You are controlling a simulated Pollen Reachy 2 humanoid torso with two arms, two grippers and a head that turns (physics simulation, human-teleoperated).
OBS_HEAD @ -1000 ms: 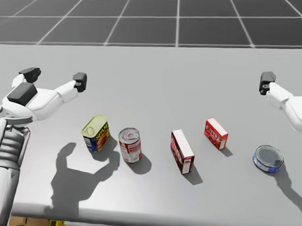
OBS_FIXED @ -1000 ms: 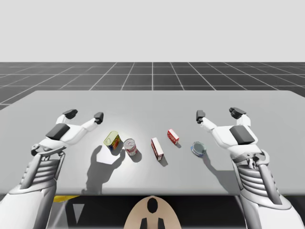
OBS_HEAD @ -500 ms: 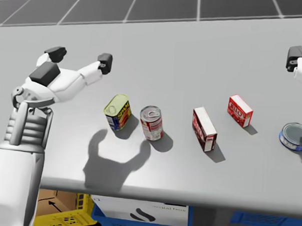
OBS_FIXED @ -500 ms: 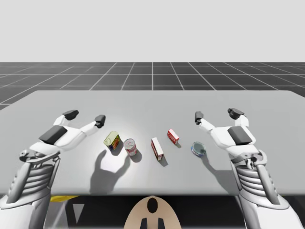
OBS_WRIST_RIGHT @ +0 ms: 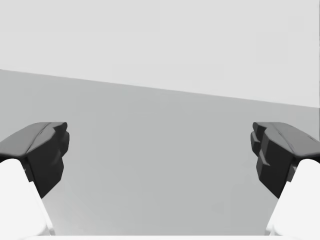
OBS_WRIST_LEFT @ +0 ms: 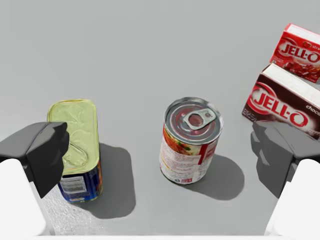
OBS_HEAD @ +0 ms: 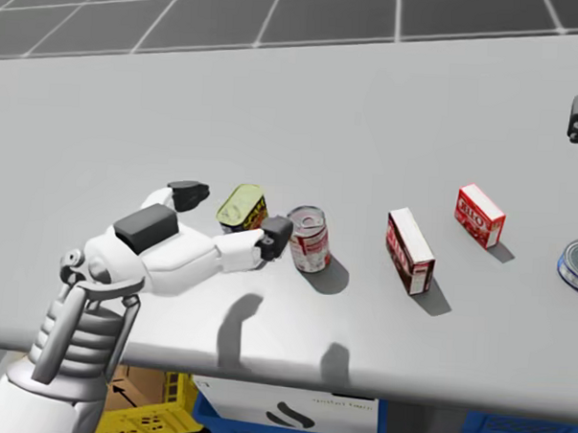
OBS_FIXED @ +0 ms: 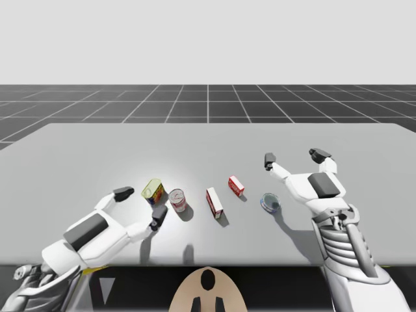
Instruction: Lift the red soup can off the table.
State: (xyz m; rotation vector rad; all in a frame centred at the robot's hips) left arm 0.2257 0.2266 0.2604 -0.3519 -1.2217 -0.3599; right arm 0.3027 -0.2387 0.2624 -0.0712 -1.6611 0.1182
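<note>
Left wrist view has the soup can (OBS_WRIST_LEFT: 191, 142) upright on the desk (OBS_WRIST_LEFT: 150, 50), ahead of the left jaws and within their span, touched by neither side. Those jaws gape wide and hold nothing. A yellow-topped tin (OBS_WRIST_LEFT: 80, 145) stands just beside the can, at about its nine o'clock in the high view, directly ahead of one jaw. A brown box (OBS_WRIST_LEFT: 282, 107) sits at the can's three o'clock, near the other jaw.

I'd call this the approach: the reach is roughly lined up and the grasp not begun. As I read it, the next move asks the arm to shift toward three o'clock so the tin falls outside the span. It should then push forward until the jaws flank the can, squeeze and raise. Closing from here would likely catch the tin.

Over toward the desk's three o'clock side, the right jaws hang wide open and empty.
</note>
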